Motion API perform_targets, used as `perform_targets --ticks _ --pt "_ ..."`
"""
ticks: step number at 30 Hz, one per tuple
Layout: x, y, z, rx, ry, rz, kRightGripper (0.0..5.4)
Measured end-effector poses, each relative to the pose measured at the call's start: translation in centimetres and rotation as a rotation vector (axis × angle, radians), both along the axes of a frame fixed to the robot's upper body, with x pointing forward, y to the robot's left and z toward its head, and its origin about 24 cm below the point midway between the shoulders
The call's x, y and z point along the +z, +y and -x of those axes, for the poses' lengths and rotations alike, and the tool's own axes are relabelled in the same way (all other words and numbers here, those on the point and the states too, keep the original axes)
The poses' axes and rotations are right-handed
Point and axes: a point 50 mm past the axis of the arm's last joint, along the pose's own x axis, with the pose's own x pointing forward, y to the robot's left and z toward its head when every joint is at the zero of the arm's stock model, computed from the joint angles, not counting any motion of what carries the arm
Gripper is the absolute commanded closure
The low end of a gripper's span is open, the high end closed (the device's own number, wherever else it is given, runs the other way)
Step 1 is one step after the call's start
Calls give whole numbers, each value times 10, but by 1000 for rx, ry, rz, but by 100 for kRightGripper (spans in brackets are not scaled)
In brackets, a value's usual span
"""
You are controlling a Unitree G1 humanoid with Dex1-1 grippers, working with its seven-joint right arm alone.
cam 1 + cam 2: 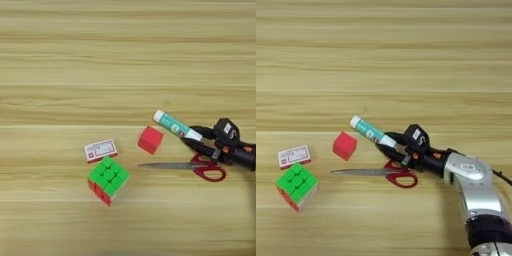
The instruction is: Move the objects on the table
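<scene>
My right gripper (pixel 386 142) reaches in from the right, its two black fingers shut on the white end of the white-green glue stick (pixel 367 129). The stick points up-left, low over the table (pixel 60 60). Left of it sits the plain red cube (pixel 150 139). Just below the gripper lie the red-handled scissors (pixel 400 176), blades pointing left. The small red-white flat box (pixel 100 150) and the green-and-red puzzle cube (pixel 107 180) rest further left.
The silver forearm (pixel 476 187) runs from the gripper down to the bottom right corner. A thin dark cable (pixel 502 176) trails off at the right edge. Bare wood stretches across the whole far half.
</scene>
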Motion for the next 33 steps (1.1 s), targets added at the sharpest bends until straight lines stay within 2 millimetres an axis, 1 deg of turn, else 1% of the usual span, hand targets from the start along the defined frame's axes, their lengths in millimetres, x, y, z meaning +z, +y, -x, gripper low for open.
perform_targets --ticks 3,4,5,6,9,11,12,13,14,17,18,19,20,22,24,26,27,29,30,31,33 --pt "0 0 -1 4 0 1 370" --pt "0 0 -1 5 1 1 333" --pt "0 0 -1 6 0 1 333" --pt "0 0 -1 6 0 1 316" --pt "-2 0 0 10 6 6 290" --pt "-2 1 -1 10 6 6 263" --pt "-2 1 -1 10 6 6 263" --pt "-1 1 -1 10 6 6 240" --pt "-1 1 -1 10 5 6 240" --pt "-1 1 -1 11 4 5 193" --pt "0 1 -2 12 0 4 186" --pt "2 1 -3 11 -9 0 163" --pt "4 1 -4 9 -20 -6 156" --pt "15 3 -8 13 -66 -27 122" --pt "23 5 -11 21 -103 -41 105" --pt "37 11 -13 46 -153 -54 78" --pt "48 17 -14 68 -194 -67 63" --pt "62 25 -12 103 -242 -81 43" --pt "64 26 -11 108 -245 -83 35" --pt "69 30 -9 122 -257 -92 14" --pt "81 42 -3 176 -292 -102 5"
